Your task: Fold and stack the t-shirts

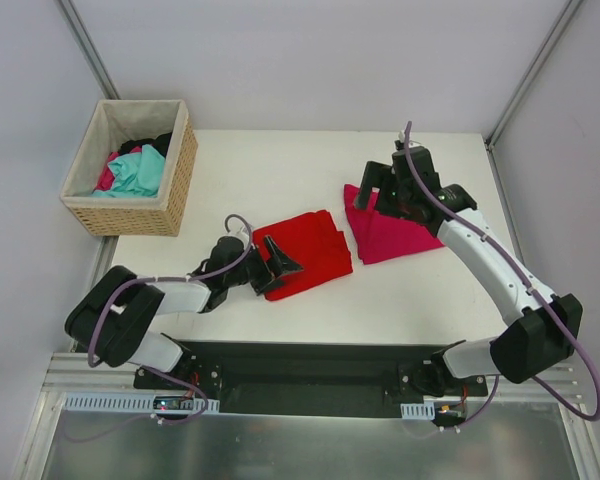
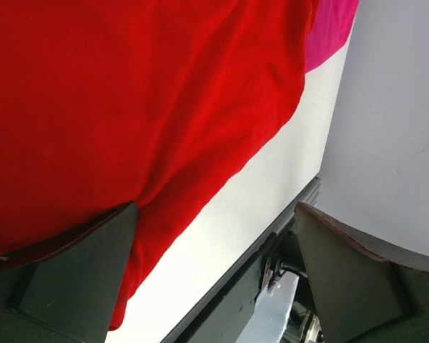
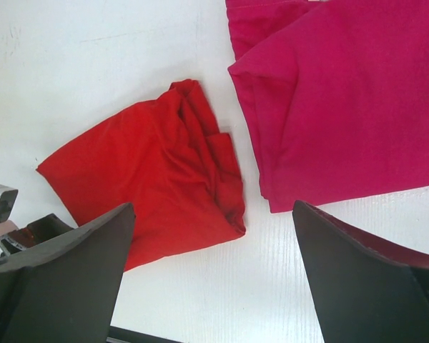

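On the white table (image 1: 280, 170), red t-shirt (image 1: 305, 252) lies beside wide left pincer (image 1: 278, 263).

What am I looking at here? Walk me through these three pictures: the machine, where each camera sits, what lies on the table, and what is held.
This is a pair of robot arms bolted at the near edge of a white table, each ending in a two-finger gripper. The overhead view comes from a fixed camera above and behind them. The other two views come from cameras on each wrist, so the dark wedges at the bottom are that gripper's own fingers.

On the table lie a folded bright red cloth t-shirt and a folded magenta-pink cloth t-shirt, side by side, not stacked. A woven wicker basket of more clothes stands at the far left corner.

The left gripper sits open at the red shirt's edge. The right gripper hangs open over the pink shirt. Neither holds anything.
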Motion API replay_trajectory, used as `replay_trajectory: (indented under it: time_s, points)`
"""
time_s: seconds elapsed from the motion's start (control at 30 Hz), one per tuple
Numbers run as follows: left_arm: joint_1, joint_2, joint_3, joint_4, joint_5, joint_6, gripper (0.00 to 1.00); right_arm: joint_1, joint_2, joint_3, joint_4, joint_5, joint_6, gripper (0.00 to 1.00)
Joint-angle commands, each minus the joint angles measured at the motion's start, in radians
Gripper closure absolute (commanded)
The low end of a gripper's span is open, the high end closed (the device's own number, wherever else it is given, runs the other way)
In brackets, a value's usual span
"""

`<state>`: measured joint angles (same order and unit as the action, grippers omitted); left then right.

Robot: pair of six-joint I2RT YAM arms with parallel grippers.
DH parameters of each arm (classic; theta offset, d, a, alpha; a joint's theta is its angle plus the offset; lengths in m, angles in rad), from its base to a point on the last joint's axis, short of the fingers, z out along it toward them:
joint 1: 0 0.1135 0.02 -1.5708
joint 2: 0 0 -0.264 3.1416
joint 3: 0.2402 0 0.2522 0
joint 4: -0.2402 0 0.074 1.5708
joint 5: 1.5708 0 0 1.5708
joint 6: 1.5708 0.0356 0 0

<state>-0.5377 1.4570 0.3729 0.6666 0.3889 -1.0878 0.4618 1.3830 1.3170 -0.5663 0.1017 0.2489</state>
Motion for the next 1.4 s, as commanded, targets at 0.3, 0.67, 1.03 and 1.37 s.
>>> replay_trajectory:
  time_s: [0.3, 0.67, 1.03, 1.37]
  points:
    - [0.073, -0.291, -0.098, -0.533, -0.116, 0.110, 0.06, 0.031, -0.055, -0.027, 0.016, 0.010, 0.021, 0.03]
    - [0.265, -0.288, 0.007, -0.659, -0.041, 0.262, 0.06, 0.057, -0.055, -0.039, 0.022, 0.023, 0.027, 0.03]
    - [0.265, -0.231, 0.164, -0.662, 0.093, 0.345, 0.08, 0.060, -0.068, -0.058, 0.019, 0.038, 0.015, 0.03]
    - [0.265, -0.610, 0.264, -0.903, 0.099, 0.312, 0.01, 0.066, -0.033, -0.056, 0.048, 0.012, 0.020, 0.03]
